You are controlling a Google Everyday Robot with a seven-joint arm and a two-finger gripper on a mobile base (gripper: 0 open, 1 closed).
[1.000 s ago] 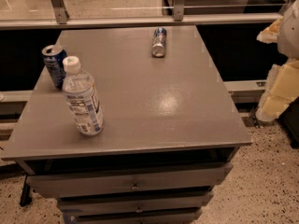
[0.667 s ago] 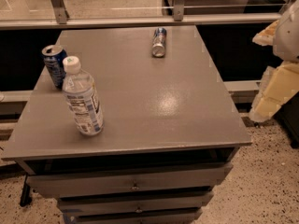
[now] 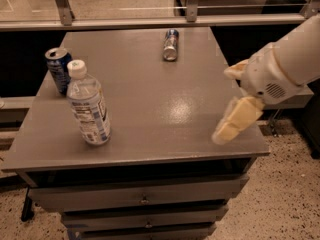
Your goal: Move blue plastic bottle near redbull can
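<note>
The blue plastic bottle (image 3: pixel 89 106), clear with a white cap and a white-blue label, stands upright near the front left of the grey table (image 3: pixel 160 114). The redbull can (image 3: pixel 170 45), slim and silver-blue, lies on its side at the back middle of the table. My gripper (image 3: pixel 226 105) hangs over the table's right edge, far right of the bottle and in front of the can. Its cream fingers (image 3: pixel 235 120) are spread apart and hold nothing.
A wider dark blue soda can (image 3: pixel 59 69) stands at the left edge, just behind the bottle. Drawers (image 3: pixel 145 200) sit under the tabletop. A metal rail (image 3: pixel 150 21) runs behind the table. Speckled floor lies to the right.
My arm and gripper have moved left, from beside the table to over its right edge. The bottle and both cans have not moved.
</note>
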